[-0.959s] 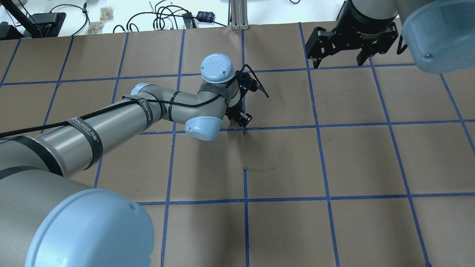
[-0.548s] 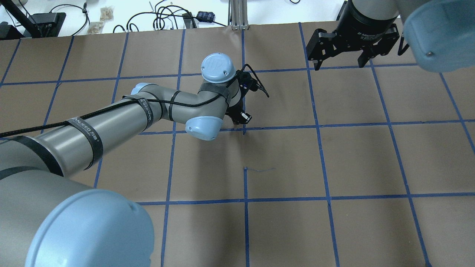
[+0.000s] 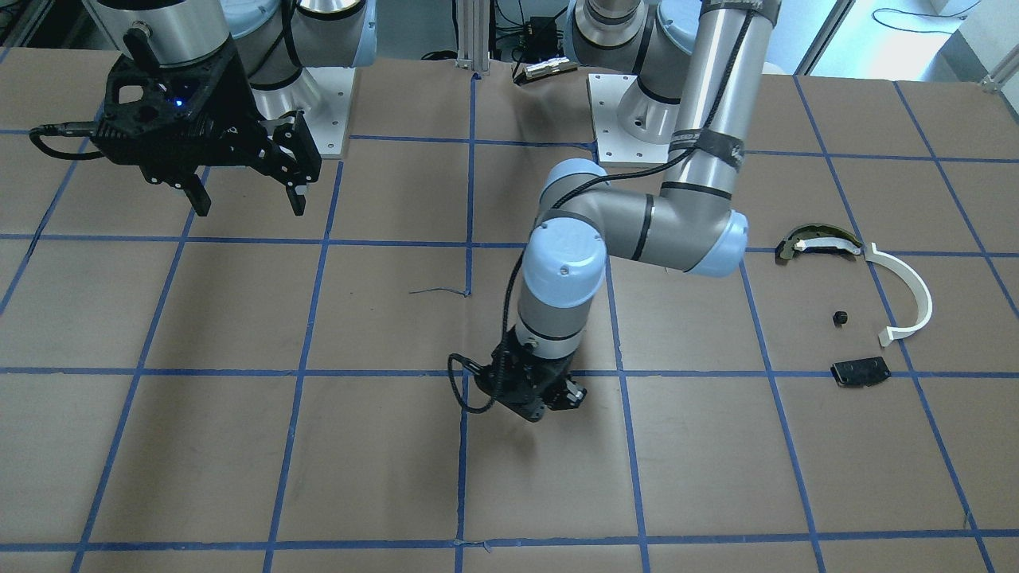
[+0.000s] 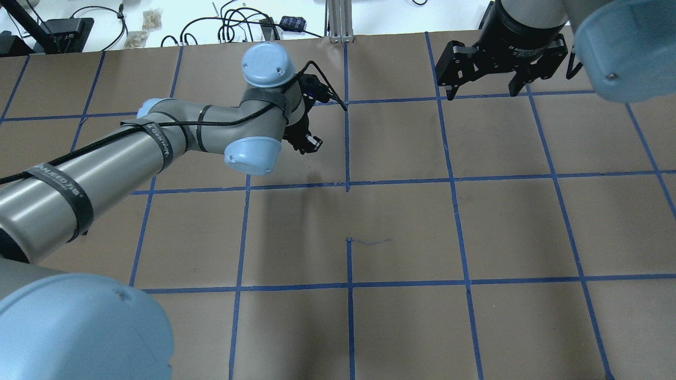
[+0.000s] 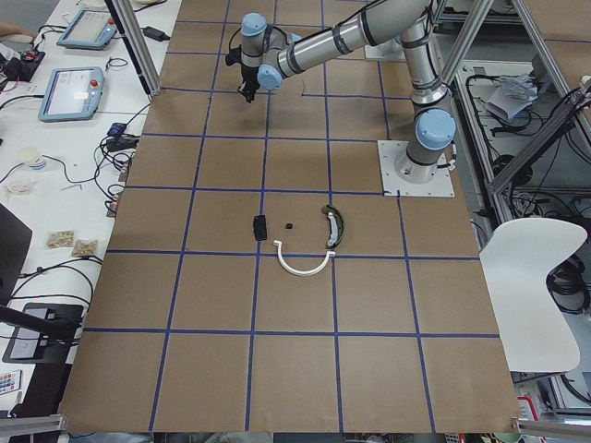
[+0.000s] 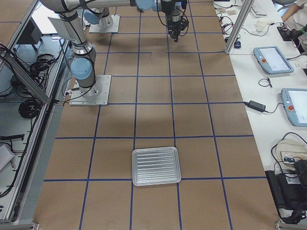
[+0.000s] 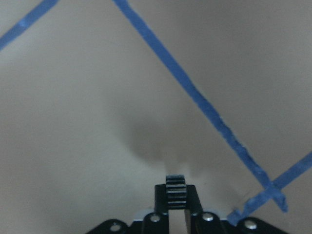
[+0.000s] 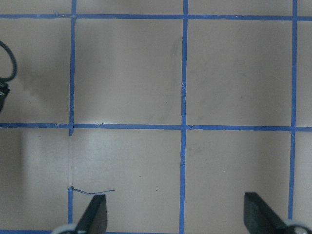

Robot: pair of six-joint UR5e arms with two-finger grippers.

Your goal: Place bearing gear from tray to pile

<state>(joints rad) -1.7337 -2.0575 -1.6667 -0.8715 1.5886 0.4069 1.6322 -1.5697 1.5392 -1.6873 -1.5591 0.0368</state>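
Small black toothed bearing gear pinched in black two-finger left gripper, held well apart from pile: thin white half-ring arc, dark curved piece, flat black plate. Black right gripper spread wide, seen farther from pile.

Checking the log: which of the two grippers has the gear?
The left gripper: a small toothed gear sits clamped between its jaws. The right gripper hangs open and empty.
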